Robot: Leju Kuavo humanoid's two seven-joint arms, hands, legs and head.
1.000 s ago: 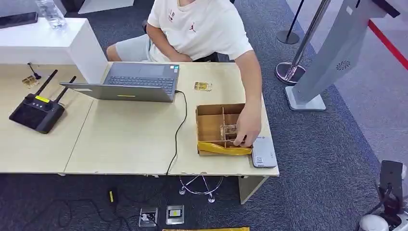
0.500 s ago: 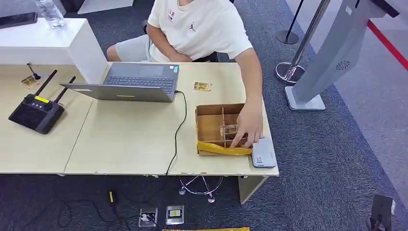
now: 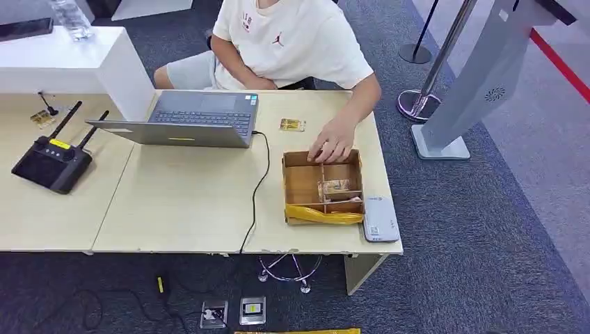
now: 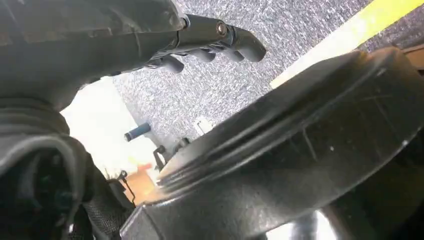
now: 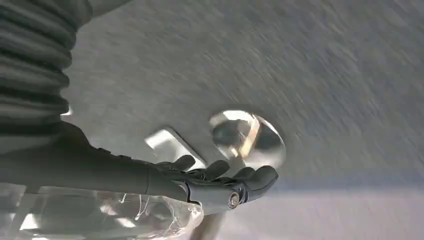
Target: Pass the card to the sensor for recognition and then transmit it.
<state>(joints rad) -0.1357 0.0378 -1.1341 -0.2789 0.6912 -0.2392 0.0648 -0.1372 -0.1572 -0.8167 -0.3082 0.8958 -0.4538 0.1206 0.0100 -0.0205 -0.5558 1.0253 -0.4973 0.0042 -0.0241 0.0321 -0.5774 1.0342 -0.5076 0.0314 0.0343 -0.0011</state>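
Card lies flat in the box on the surface, long axis across the box, parallel to the surface's front edge; the grey sensor sits just beside. Left hand and right hand hang empty, fingers loosely curled.

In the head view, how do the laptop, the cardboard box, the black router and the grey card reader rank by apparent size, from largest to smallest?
1. laptop
2. cardboard box
3. black router, close to the box, so this order is unsure
4. grey card reader
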